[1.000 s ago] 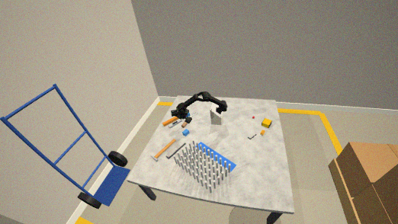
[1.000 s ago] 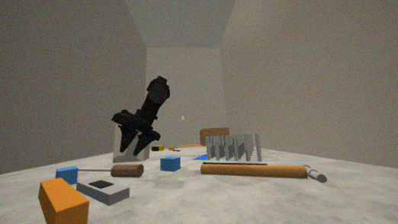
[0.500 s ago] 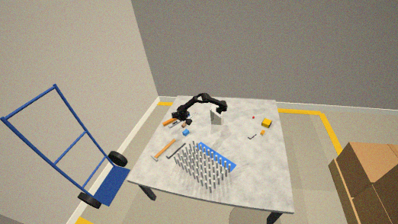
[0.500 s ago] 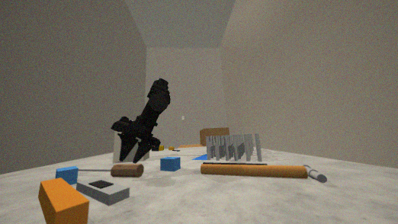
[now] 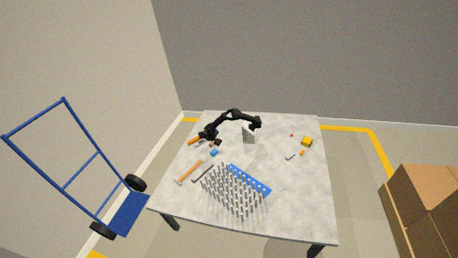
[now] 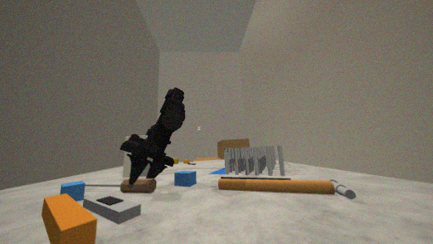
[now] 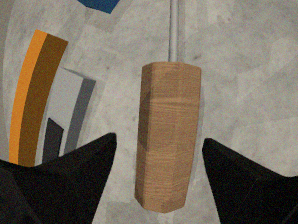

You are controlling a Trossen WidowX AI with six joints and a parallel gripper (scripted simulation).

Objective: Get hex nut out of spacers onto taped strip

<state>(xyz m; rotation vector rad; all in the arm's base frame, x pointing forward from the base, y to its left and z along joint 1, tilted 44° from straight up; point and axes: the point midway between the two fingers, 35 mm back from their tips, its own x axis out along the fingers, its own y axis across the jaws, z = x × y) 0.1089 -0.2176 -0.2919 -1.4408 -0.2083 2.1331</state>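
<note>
The fingers stand wide, one on each side of a wooden tool handle lying on the counter. The metal spacers stand beside the blue strip; the nut cannot be made out.

On the table, the hammer is placed beside the spacers; the taped strip is laid along their side nearer the arm's base. The cardboard boxes are seen beyond the table.
</note>
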